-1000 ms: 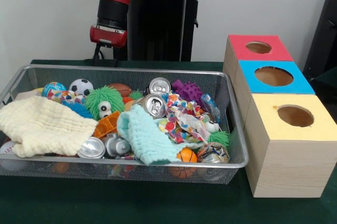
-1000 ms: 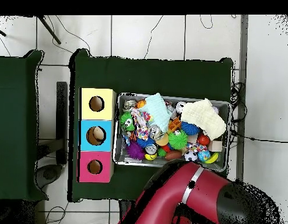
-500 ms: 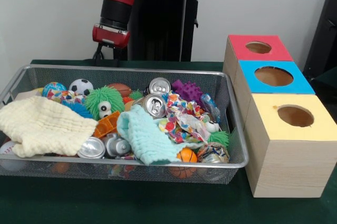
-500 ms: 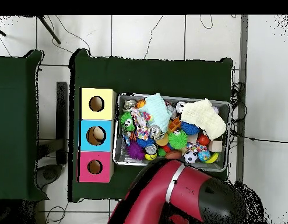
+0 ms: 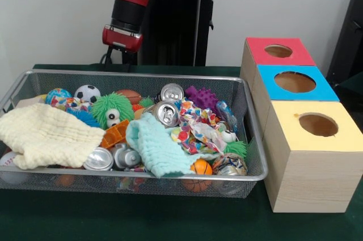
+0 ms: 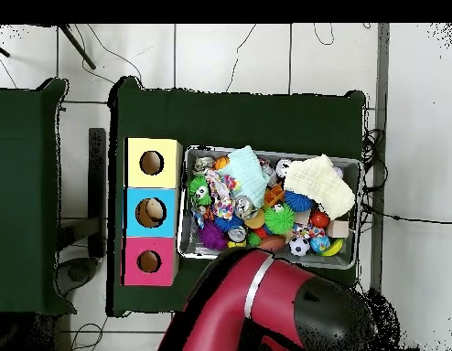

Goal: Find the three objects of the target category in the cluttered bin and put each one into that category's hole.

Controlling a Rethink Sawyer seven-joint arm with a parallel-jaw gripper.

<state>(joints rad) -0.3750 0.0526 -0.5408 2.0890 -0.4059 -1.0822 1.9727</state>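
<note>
1. Front view: the red arm (image 5: pixel 127 3) hangs behind the far rim of the bin (image 5: pixel 136 178); against half a second ago its red end collar sits a touch higher and further right, so it is swinging across, not descending
2. Overhead, the same drift shows (the red bulk now covers more of the table edge nearest the robot, sliding toward the boxes' side), so I judge no pick is under way and the search has barely begun
3. I see no fingertips of the gripper in either view, only the collar, so whether it is released or clenched I cannot tell; nothing hangs below it
4. The bin sits on the green table (image 5: pixel 170 224), just beside the row of wooden boxes (image 5: pixel 309 156); its long axis runs left to right across the front view, one short end toward the boxes
5. Inside it are several silver cans (image 5: pixel 166 113), a cream cloth (image 5: pixel 45 133), a mint cloth (image 5: pixel 156 147), a green fuzzy toy (image 5: pixel 113 109) and small balls
6. Yellow, blue and red tops each show a round hole; I cannot tell which category is the target
</note>
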